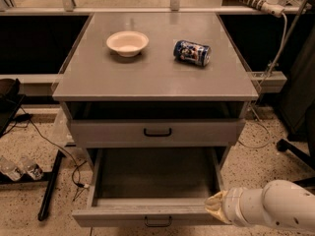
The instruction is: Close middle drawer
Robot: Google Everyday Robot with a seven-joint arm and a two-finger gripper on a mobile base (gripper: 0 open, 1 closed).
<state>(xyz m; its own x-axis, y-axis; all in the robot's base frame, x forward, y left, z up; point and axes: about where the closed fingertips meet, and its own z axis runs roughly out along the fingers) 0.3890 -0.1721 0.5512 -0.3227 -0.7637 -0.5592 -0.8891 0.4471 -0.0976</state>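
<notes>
Barely begun: must push middle drawer, pulled fully out, all the way in. Tool at drawer's front right corner; pressed together.

The cabinet top is lit evenly from above, and a soft sheen is seen toward its far edge. Deep shadow is cast inside the open middle drawer. The pale gripper, at that drawer's front right corner, is brightly lit.
</notes>
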